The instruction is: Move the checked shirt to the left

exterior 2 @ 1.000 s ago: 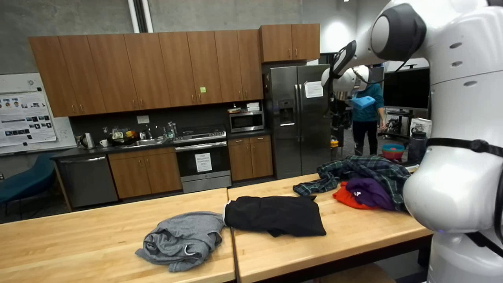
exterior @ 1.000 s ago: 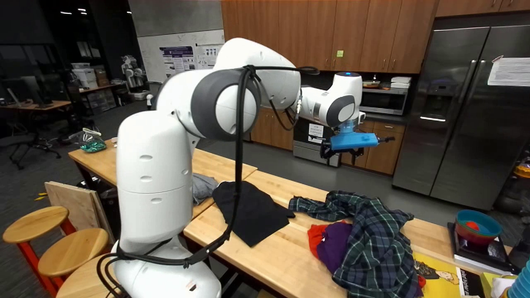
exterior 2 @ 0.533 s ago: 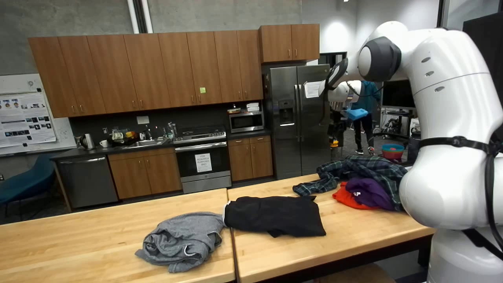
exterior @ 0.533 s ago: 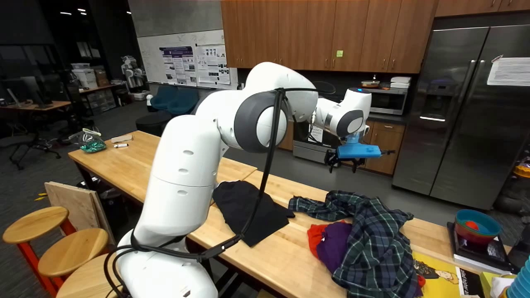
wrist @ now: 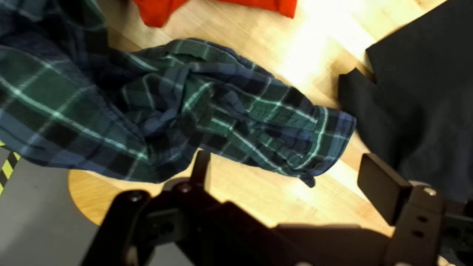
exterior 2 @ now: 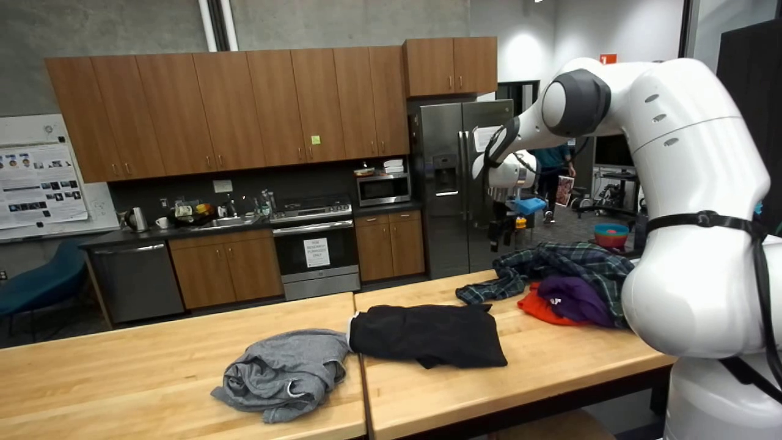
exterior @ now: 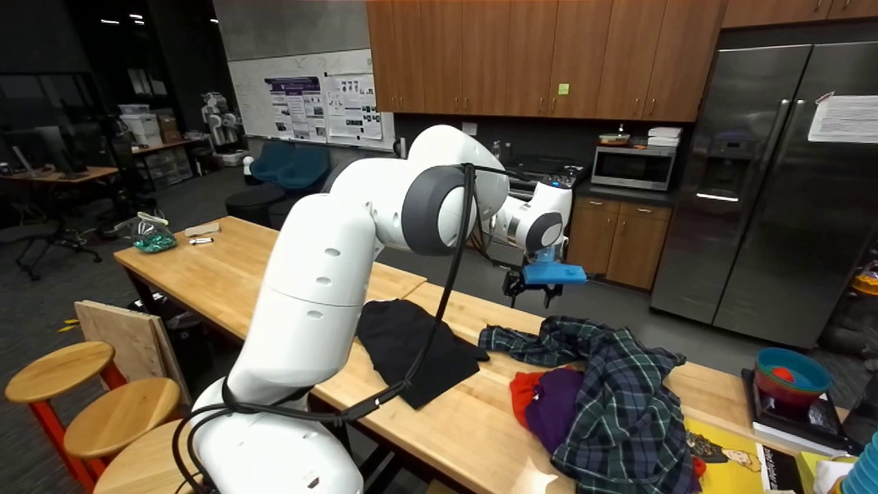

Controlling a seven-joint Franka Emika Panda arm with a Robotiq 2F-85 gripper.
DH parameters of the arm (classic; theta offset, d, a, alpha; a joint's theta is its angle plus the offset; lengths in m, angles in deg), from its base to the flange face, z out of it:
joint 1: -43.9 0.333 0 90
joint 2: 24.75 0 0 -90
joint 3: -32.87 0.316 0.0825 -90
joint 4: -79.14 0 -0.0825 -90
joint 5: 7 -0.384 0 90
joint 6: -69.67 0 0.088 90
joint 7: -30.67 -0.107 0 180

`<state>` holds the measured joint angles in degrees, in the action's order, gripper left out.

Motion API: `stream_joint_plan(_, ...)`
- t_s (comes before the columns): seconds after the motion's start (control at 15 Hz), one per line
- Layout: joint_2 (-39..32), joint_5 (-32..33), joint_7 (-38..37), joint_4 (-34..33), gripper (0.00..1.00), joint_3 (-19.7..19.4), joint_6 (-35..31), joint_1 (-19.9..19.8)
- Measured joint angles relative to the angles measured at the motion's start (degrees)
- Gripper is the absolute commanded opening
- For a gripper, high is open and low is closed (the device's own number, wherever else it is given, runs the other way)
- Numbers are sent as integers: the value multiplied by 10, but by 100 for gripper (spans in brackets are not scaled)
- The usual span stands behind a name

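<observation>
I have the gripper (wrist: 292,178) spread wide, holding nothing, with the checked shirt (exterior: 621,405) lying below it; grasp, leftward move and release all remain, I judge.

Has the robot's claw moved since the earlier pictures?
Yes: in an exterior view, the gripper has moved lower and leftward in the picture, away from the refrigerator.
</observation>
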<state>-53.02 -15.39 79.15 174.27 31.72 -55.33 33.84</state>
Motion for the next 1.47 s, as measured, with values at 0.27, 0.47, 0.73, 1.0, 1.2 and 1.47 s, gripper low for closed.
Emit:
stream_joint_plan(0.27, 6, 3, -4, 9, 100, 1, -1, 5)
stream_joint_plan(0.47, 9, 3, -4, 10, 100, 1, -1, 1)
stream_joint_plan(0.73, 9, 3, -4, 12, 100, 1, -1, 2)
stream_joint_plan(1.0, 6, 3, -4, 13, 100, 2, -1, 1)
stream_joint_plan(1.2, 8, 20, -25, 30, 100, -3, -18, 0)
stream_joint_plan(1.47, 39, 78, -88, 100, 100, -27, -82, 0)
